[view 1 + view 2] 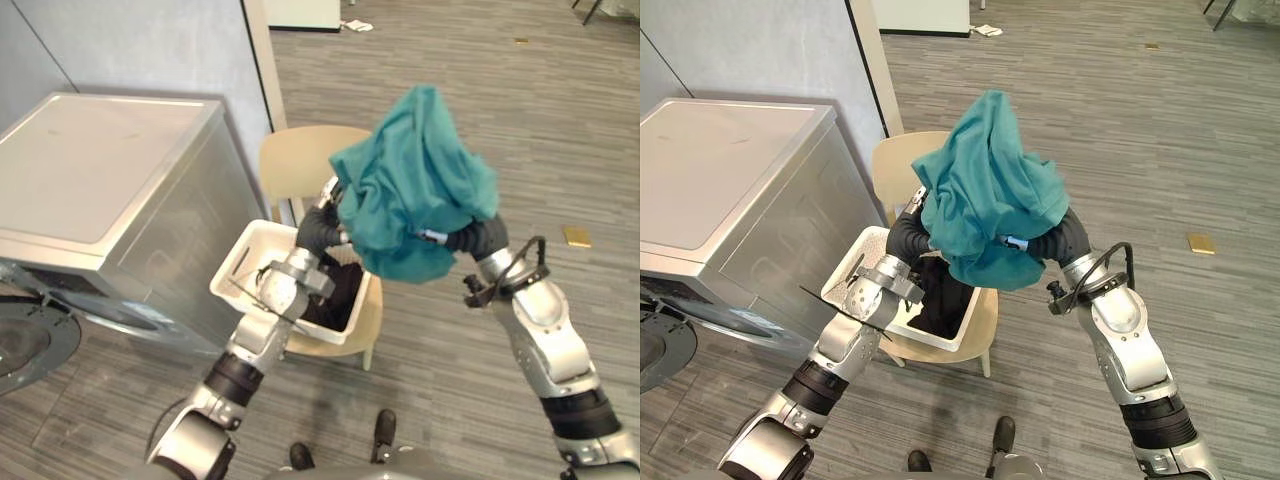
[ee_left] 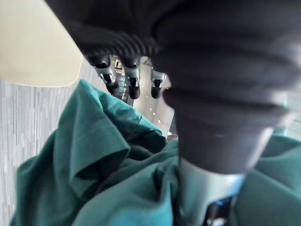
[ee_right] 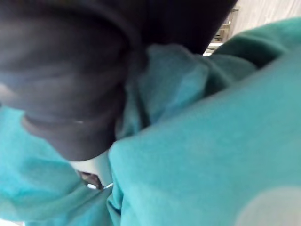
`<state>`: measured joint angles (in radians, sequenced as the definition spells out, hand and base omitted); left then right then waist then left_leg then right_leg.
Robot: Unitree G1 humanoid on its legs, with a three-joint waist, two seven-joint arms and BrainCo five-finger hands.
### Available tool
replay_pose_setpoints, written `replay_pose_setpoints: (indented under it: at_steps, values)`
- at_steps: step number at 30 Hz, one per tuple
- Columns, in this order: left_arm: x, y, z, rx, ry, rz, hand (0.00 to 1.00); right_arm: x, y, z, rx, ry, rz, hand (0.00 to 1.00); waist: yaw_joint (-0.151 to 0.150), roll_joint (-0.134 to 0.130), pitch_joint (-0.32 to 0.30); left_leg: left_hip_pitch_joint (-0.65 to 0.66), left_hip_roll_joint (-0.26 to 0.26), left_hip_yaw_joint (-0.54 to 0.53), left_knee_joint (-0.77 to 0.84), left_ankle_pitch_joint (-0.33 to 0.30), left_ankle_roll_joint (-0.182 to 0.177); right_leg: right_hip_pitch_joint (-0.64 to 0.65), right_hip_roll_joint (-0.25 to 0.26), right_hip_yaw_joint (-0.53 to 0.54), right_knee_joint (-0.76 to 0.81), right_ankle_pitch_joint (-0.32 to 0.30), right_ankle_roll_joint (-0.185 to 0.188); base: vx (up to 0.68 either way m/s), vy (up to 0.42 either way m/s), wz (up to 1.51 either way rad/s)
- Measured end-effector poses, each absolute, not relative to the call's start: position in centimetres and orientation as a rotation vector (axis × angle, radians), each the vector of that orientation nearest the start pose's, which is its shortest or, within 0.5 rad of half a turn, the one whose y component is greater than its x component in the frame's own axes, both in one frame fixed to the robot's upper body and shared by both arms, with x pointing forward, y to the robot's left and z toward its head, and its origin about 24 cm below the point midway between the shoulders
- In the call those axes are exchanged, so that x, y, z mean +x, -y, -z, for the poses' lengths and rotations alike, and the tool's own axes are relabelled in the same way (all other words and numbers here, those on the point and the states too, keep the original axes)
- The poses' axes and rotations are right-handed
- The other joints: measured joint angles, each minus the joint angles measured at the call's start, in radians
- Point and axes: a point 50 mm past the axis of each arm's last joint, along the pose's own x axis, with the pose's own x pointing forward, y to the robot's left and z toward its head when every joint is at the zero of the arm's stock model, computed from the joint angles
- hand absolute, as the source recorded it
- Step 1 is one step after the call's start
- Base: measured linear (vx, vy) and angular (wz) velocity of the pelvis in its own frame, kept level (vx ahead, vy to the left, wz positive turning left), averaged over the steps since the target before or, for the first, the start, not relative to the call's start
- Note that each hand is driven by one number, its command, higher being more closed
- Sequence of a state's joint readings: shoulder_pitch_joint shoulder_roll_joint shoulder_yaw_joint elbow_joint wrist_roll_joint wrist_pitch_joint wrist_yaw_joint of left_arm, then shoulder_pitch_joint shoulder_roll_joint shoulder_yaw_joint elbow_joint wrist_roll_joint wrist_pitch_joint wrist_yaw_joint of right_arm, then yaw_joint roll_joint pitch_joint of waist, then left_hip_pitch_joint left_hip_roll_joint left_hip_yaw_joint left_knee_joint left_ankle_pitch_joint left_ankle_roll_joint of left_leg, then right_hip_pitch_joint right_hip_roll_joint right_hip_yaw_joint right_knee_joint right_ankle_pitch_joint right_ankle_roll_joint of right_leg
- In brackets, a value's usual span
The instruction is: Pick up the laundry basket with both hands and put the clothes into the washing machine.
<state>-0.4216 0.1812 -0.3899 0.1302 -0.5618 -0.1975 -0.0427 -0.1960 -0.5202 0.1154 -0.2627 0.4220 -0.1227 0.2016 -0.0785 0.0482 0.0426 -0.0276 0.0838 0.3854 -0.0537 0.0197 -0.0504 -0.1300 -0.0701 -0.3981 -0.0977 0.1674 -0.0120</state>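
A teal garment is held high between both arms, above and to the right of the white laundry basket, so that it hangs clear of the basket's rim. The cloth is bunched between the left hand and the right hand. The right hand is closed on the fabric, while the left hand is open against it. The basket itself is not lifted. It rests on the seat of a pale wooden chair, taking up most of the seat, with a dark bundle of clothes still lying inside. The chair stands just beside the silver washing machine, which keeps the laundry within easy reach of the drum. The machine's round door hangs open low on the robot's left, ready to receive a load. By my reading, the garment is being taken out alone, and the likely next step is to swing it left and down toward that opening. The loose folds could trail or catch on the basket's rim on the way.
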Motion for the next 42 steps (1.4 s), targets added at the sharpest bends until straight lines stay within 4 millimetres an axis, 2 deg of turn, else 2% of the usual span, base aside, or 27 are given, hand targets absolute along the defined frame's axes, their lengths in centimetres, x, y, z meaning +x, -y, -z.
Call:
replay_pose_setpoints:
  at_steps: [7, 14, 18, 22, 25, 27, 29, 31, 32, 34, 35, 36, 39, 40, 42]
  values:
    - [30.2, -6.7, -12.3, -0.421, 0.259, 0.555, 0.0, 26.2, 16.1, -16.0, -0.113, 0.447, -0.495, 1.0, 0.008, 0.013, -0.008, -0.005, -0.002, -0.016, 0.0, 0.0, 0.0, 0.003, -0.003, -0.016, -0.001, 0.0, 0.0, 0.01, 0.047, 0.07]
    - [30.0, -6.4, -12.0, -0.432, 0.232, 0.602, 0.0, 26.1, 15.3, -15.4, -0.102, 0.422, -0.532, 1.0, 0.012, 0.013, -0.008, -0.009, -0.001, -0.025, 0.002, 0.0, 0.0, 0.004, -0.004, -0.025, -0.001, 0.0, 0.0, 0.01, 0.045, 0.04]
    - [28.9, -7.0, -10.6, -0.451, 0.195, 0.58, 0.0, 26.3, 14.6, -14.7, -0.101, 0.393, -0.559, 1.0, 0.022, 0.015, -0.009, -0.016, 0.0, -0.037, 0.006, 0.0, 0.0, 0.007, -0.004, -0.04, -0.001, 0.0, 0.0, 0.0, 0.041, 0.08]
    - [26.4, -7.7, -9.0, -0.516, 0.162, 0.549, 0.0, 26.9, 13.5, -14.3, -0.127, 0.374, -0.602, 1.0, 0.05, 0.018, -0.011, -0.039, 0.004, -0.092, 0.019, 0.001, 0.0, 0.027, -0.005, -0.092, -0.002, -0.005, 0.006, -0.01, 0.045, 0.39]
    - [24.0, -8.9, -8.4, -0.566, 0.165, 0.511, 0.0, 27.1, 11.1, -14.7, -0.126, 0.402, -0.69, 1.0, 0.108, 0.017, -0.012, -0.067, 0.002, -0.162, 0.024, 0.003, -0.001, 0.039, -0.004, -0.156, -0.003, -0.015, 0.017, -0.01, 0.047, 0.65]
    - [23.2, -9.9, -8.4, -0.575, 0.176, 0.469, 0.0, 27.0, 9.1, -15.0, -0.091, 0.423, -0.746, 1.0, 0.152, 0.015, -0.013, -0.089, -0.001, -0.201, 0.024, 0.013, 0.0, 0.041, -0.007, -0.196, -0.003, -0.02, 0.017, -0.01, 0.045, 0.7]
    - [22.4, -11.0, -8.5, -0.559, 0.199, 0.426, 0.0, 26.9, 6.8, -15.2, -0.04, 0.441, -0.807, 1.0, 0.197, 0.005, -0.018, -0.108, -0.006, -0.268, 0.015, 0.042, -0.003, 0.042, -0.008, -0.259, -0.002, -0.025, 0.013, 0.05, 0.042, 0.82]
    - [22.1, -11.8, -8.5, -0.544, 0.213, 0.389, 0.0, 27.2, 5.7, -15.3, -0.021, 0.441, -0.828, 1.0, 0.231, -0.007, -0.018, -0.129, -0.014, -0.324, 0.014, 0.061, -0.002, 0.052, -0.007, -0.289, -0.002, -0.025, 0.012, 0.04, 0.055, 0.82]
    - [21.9, -12.1, -8.5, -0.539, 0.214, 0.379, 0.0, 27.2, 5.3, -15.3, -0.019, 0.44, -0.835, 1.0, 0.238, -0.011, -0.018, -0.134, -0.014, -0.342, 0.014, 0.063, -0.003, 0.056, -0.008, -0.296, -0.002, -0.027, 0.013, 0.03, 0.065, 0.9]
    - [21.2, -13.1, -8.4, -0.52, 0.219, 0.332, 0.0, 27.3, 3.8, -15.5, 0.007, 0.444, -0.868, 1.0, 0.272, -0.05, -0.021, -0.136, -0.019, -0.387, -0.006, 0.08, -0.004, 0.072, -0.013, -0.33, -0.003, -0.043, 0.023, 0.03, 0.063, 0.73]
    - [20.9, -13.3, -8.3, -0.513, 0.221, 0.322, 0.0, 27.2, 3.4, -15.6, 0.014, 0.447, -0.881, 1.0, 0.279, -0.06, -0.021, -0.136, -0.021, -0.394, -0.011, 0.082, -0.006, 0.074, -0.016, -0.338, -0.005, -0.045, 0.024, 0.02, 0.069, 0.5]
    - [20.5, -13.7, -8.2, -0.497, 0.222, 0.304, 0.0, 27.0, 2.4, -15.8, 0.025, 0.451, -0.91, 1.0, 0.291, -0.086, -0.024, -0.142, -0.025, -0.413, -0.017, 0.085, -0.007, 0.074, -0.019, -0.35, -0.005, -0.051, 0.029, 0.01, 0.057, 0.32]
    - [19.9, -14.1, -8.2, -0.473, 0.22, 0.288, 0.0, 26.6, 1.3, -16.1, 0.026, 0.464, -0.954, 1.0, 0.306, -0.123, -0.027, -0.154, -0.032, -0.439, -0.018, 0.083, -0.011, 0.074, -0.023, -0.371, -0.003, -0.057, 0.037, 0.01, 0.059, 0.25]
    - [19.7, -14.2, -8.2, -0.47, 0.221, 0.288, 0.0, 26.6, 1.1, -16.2, 0.018, 0.471, -0.964, 1.0, 0.316, -0.134, -0.027, -0.157, -0.034, -0.442, -0.019, 0.083, -0.011, 0.074, -0.025, -0.374, -0.002, -0.058, 0.038, 0.02, 0.05, 0.18]
    - [19.5, -14.4, -8.4, -0.464, 0.226, 0.287, 0.0, 26.5, 0.8, -16.6, 0.002, 0.486, -0.98, 1.0, 0.316, -0.14, -0.026, -0.166, -0.037, -0.46, -0.018, 0.083, -0.011, 0.073, -0.026, -0.391, -0.002, -0.06, 0.039, 0.02, 0.041, 0.24]
